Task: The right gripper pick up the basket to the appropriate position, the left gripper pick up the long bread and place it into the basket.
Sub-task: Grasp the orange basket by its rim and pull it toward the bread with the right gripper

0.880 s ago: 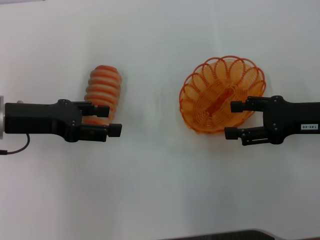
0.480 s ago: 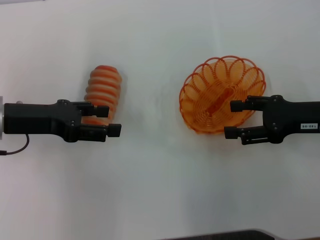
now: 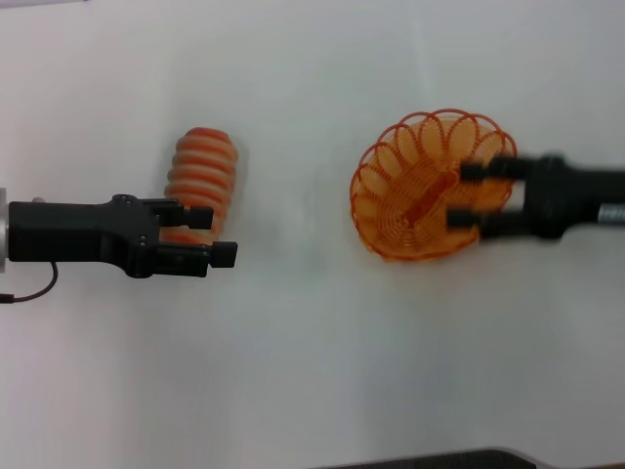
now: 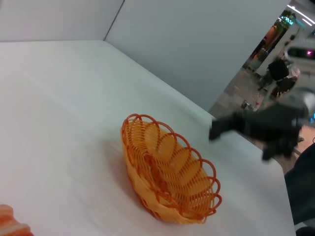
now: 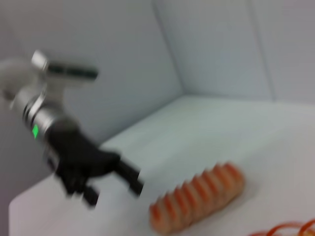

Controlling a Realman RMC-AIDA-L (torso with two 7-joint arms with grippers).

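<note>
The orange wire basket [image 3: 420,191] sits on the white table at the right in the head view. My right gripper [image 3: 459,195] is open and hovers over the basket's right half, one finger over the right part of the inside and one over the near part. The long bread [image 3: 200,176], pale with orange-red ridges, lies at the left. My left gripper [image 3: 217,234] is open at the bread's near end, its far finger over that end. The left wrist view shows the basket [image 4: 167,172], the right gripper [image 4: 246,130] and a bit of the bread [image 4: 10,223]. The right wrist view shows the bread [image 5: 197,196] and the left gripper [image 5: 115,191].
The white table [image 3: 312,371] stretches between bread and basket and toward the front. A dark edge [image 3: 439,459] shows at the bottom of the head view. Grey walls [image 4: 197,44] stand beyond the table's far side.
My right gripper has moved away from me, from the basket's near right rim to over its right half. The left arm, bread and basket have stayed put.
</note>
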